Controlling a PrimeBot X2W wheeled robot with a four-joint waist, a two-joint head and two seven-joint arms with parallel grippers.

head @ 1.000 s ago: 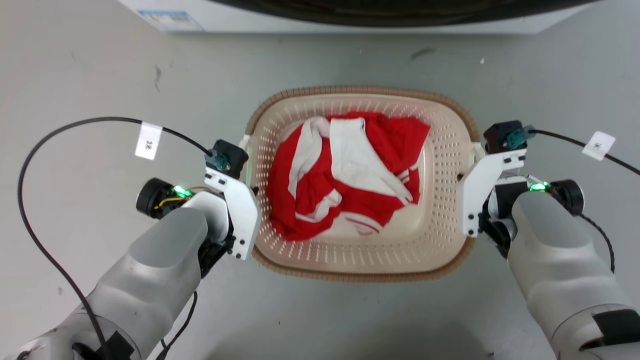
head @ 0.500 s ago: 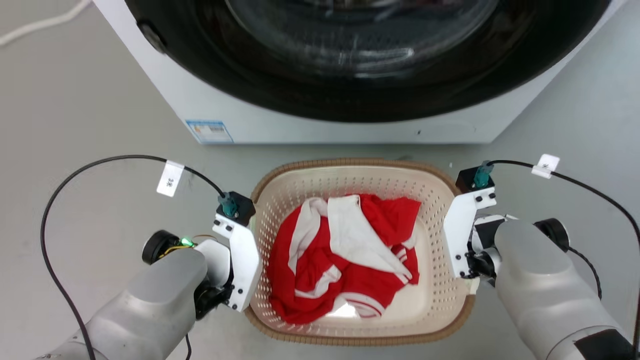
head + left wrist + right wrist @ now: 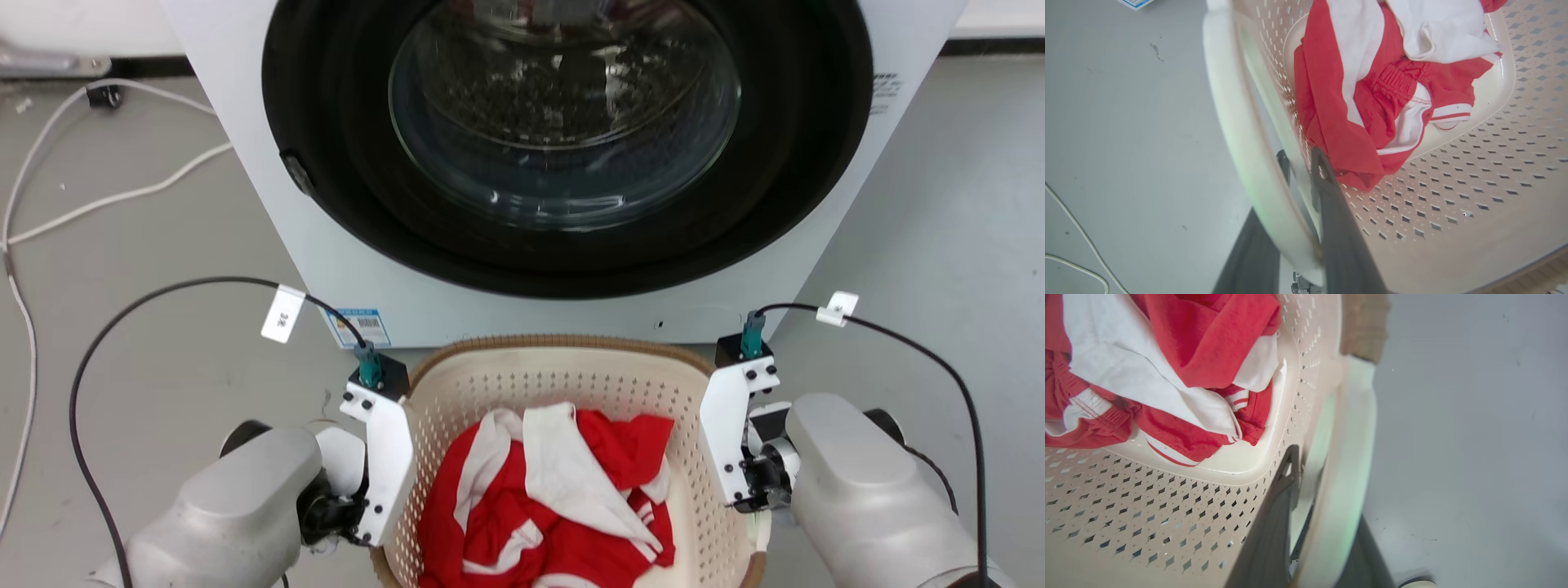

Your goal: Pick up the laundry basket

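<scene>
Laundry basket (image 3: 563,367) sits low centre in the head view, right in front of the washer (image 3: 457,318) and btwn the two pale forearms, its brown rim (image 3: 563,341) close to the washer's base. Inside, a red & white garment (image 3: 555,498) lies bunched on the bottom. Left gripper (image 3: 1301,163) is on the basket: in the left wrist view its fingers are clamped tight at the white left handle (image 3: 1237,134). One dark finger (image 3: 1339,228) lies against the perforated inner wall, the other runs under the handle from outside w/ its tip showing in the gap. Right gripper (image 3: 1310,477) mirrors that, w/ the right handle (image 3: 1347,457) pinched, one finger on the wall side, the other outside and partly hidden behind the handle. Both gaps are narrow, just plastic btwn the fingers. Grey floor (image 3: 163,392) shows beyond each handle; the basket's bottom is lifted off it. The washer's round glass door (image 3: 563,122) looms up top, black-ringed, w/ a small blue label (image 3: 359,325) low on the front's left. White cables (image 3: 122,196) trail over the floor left of the washer. A black tagged cable (image 3: 204,280) loops off the left wrist, another (image 3: 898,336) off the right.
</scene>
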